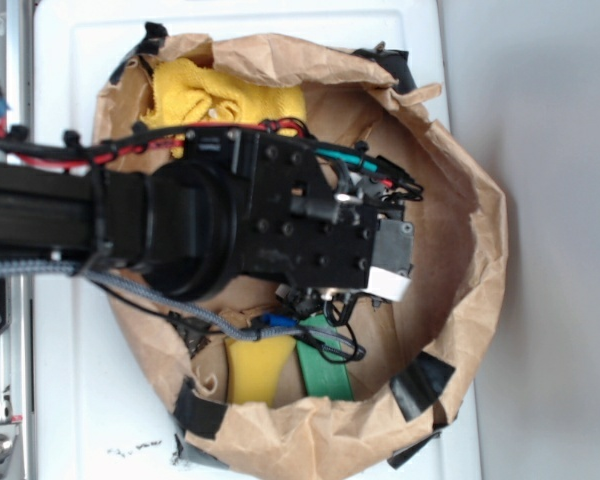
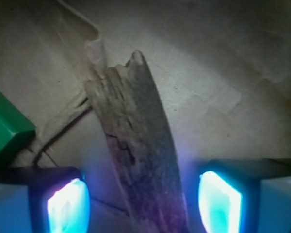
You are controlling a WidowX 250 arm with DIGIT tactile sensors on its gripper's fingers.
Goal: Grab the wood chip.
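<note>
The wood chip (image 2: 136, 145) is a dark brown, rough, long sliver with a jagged far end. In the wrist view it lies on the brown paper floor and runs from the centre down between my fingers. My gripper (image 2: 143, 206) is open and straddles the chip's near part. The glowing left pad (image 2: 68, 206) and right pad (image 2: 219, 201) each stand apart from the wood. In the exterior view the black arm and gripper body (image 1: 310, 220) reach down into the paper basin and hide the chip.
A rolled-down brown paper bag wall (image 1: 470, 230) rings the work area. A yellow cloth (image 1: 225, 100) lies at the back. A yellow sponge (image 1: 260, 368) and a green sponge (image 1: 325, 375) lie at the front; the green sponge also shows at the left of the wrist view (image 2: 5, 126). Cables hang off the arm.
</note>
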